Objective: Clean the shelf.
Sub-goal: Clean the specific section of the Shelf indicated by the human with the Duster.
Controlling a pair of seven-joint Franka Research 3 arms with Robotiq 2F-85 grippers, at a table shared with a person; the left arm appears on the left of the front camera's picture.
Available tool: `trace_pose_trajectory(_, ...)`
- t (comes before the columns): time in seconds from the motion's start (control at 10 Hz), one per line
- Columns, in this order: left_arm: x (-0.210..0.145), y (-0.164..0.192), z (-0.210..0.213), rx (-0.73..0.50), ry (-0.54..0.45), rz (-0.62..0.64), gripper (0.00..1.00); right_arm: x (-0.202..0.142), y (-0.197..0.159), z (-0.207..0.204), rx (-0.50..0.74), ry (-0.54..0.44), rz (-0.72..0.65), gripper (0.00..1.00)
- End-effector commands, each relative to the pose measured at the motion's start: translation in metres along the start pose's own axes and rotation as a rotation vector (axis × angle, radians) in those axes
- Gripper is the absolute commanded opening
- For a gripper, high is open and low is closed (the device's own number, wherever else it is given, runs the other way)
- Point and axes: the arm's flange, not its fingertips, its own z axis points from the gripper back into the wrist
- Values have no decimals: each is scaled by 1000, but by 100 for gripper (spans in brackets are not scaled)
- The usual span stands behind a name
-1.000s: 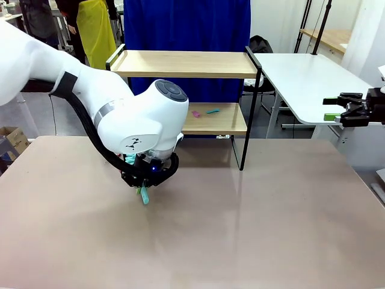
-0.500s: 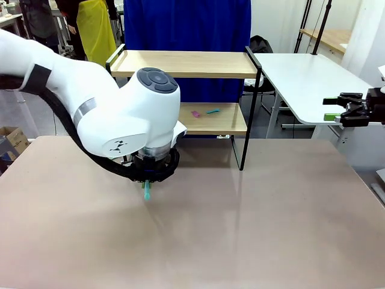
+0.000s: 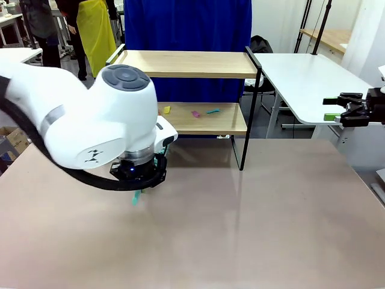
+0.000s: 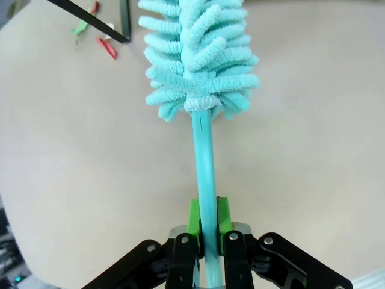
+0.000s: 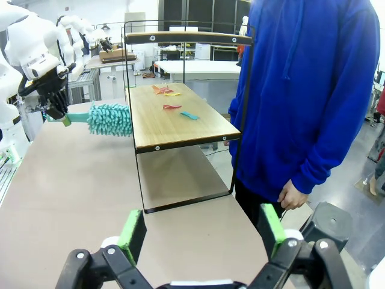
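Standing at the far edge of the large beige tabletop (image 3: 240, 229), the small two-tier shelf (image 3: 186, 63) of light wooden boards in a thin black metal frame runs its long axis left to right across the front view. Its open long side faces the robot, and its boards lie level on upright legs. On the lower board (image 3: 225, 123) lie a few small scraps: a yellow one (image 3: 166, 109), a pink one (image 3: 195, 113) and a teal one (image 3: 212, 111). The left gripper (image 4: 205, 217) has its green pads pressed onto the thin teal handle of a fluffy teal microfibre duster (image 4: 201, 54). It holds the duster low over the tabletop on the robot's side of the shelf, toward its left end. In the right wrist view the duster's head points toward the lower board; whether it touches cannot be told. The right gripper (image 5: 203, 232) hangs well off to the right with its fingers spread wide and nothing between them. A person in a blue hooded top (image 5: 307, 90) stands just behind the shelf, one hand (image 5: 293, 195) hanging down. A white table (image 3: 313, 78) stands beyond the shelf's right end.
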Motion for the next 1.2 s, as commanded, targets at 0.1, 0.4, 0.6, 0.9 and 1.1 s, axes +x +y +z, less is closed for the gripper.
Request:
trace_pose_trajectory(0.1,-29,38,22,-52,53,-194,13,3,1,-1,3,0,6,100)
trace_pose_trajectory(0.4,-51,74,42,-103,108,-365,13,3,1,-1,3,0,6,100)
trace_pose_trajectory(0.6,-55,103,51,-160,88,-447,13,3,1,-1,3,0,6,100)
trace_pose_trajectory(0.9,-36,77,52,-107,101,-413,13,3,1,-1,3,0,6,100)
trace_pose_trajectory(1.1,-32,86,56,-112,86,-443,13,3,1,-1,3,0,6,100)
